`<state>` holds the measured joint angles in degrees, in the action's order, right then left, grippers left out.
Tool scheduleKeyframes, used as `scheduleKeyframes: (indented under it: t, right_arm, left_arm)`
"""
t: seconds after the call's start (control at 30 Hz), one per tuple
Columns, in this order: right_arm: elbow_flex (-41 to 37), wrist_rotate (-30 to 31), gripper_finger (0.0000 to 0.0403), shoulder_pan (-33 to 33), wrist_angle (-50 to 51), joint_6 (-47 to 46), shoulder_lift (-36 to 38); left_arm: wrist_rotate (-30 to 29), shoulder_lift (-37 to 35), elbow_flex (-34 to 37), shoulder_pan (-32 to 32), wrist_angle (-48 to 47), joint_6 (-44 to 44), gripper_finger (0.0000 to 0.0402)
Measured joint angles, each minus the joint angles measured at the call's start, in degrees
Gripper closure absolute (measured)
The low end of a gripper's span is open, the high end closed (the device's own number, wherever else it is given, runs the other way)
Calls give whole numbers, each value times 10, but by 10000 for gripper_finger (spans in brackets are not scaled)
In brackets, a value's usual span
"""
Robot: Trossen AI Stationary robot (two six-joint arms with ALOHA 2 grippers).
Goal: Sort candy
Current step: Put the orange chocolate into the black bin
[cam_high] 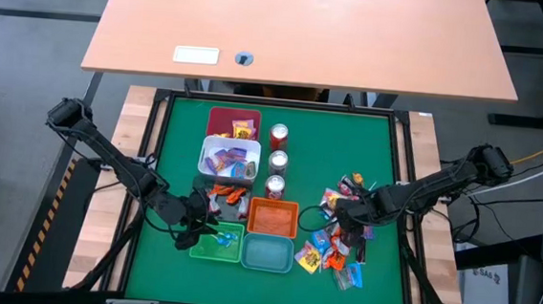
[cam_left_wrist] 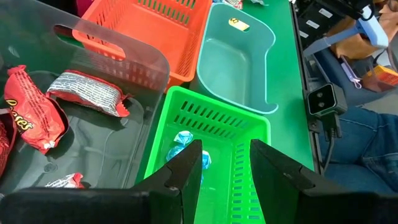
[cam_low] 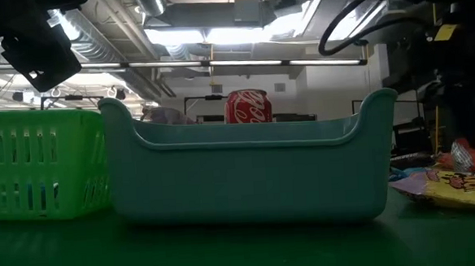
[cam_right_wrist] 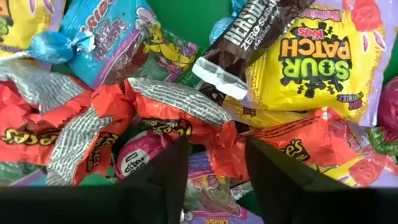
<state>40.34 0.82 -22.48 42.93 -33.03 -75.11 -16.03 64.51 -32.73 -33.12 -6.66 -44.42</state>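
- The right gripper [cam_right_wrist: 211, 171] hangs low over the loose candy pile [cam_high: 337, 243], its 2 fingers apart and nothing between them; the pile lies on the green mat [cam_high: 182, 127], on the far side of the bins from the left arm.
- Straight ahead of its fingertips lie orange wrappers [cam_right_wrist: 168, 106]; just beyond them sit a dark chocolate bar [cam_right_wrist: 249, 37] and a yellow sour-candy packet [cam_right_wrist: 317, 62], all overlapping.
- The left gripper [cam_left_wrist: 225, 163] hovers over the green bin [cam_left_wrist: 249, 124], fingers apart and empty. Blue-wrapped sweets [cam_left_wrist: 180, 144] lie in that bin just below its fingertips.
- Beside the green bin stand a teal bin [cam_left_wrist: 236, 62] and an orange bin [cam_left_wrist: 155, 31]; a clear tray [cam_left_wrist: 118, 62] on the other side holds orange-wrapped pieces.
- Step in hand, as I judge it: the right arm is picking its next piece from the pile, while the left looks done with a drop.
- The next move calls for singling out 1 wrapper from the tangle, closing on its crinkled body, not a neighbour's edge, and lifting clear.
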Motion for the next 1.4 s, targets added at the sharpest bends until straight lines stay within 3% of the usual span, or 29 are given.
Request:
scheduleKeyframes:
  t: [0.2, 0.6, 0.8, 1.1, 1.4]
  right_arm:
    - [0, 6, 219, 0, -10, 34, 0]
    - [0, 7, 236, 0, -43, 97, 0]
    - [0, 4, 279, 0, -43, 98, 0]
    - [0, -4, 394, 0, -43, 98, 0]
    - [4, -4, 399, 0, -40, 98, 0]
  left_arm:
    - [0, 0, 0, 0, 0, 0, 278]
    - [-14, 0, 0, 0, 0, 0, 278]
    - [-14, 0, 0, 0, 0, 0, 278]
    - [-15, 0, 0, 0, 0, 0, 278]
    - [-16, 0, 0, 0, 0, 0, 278]
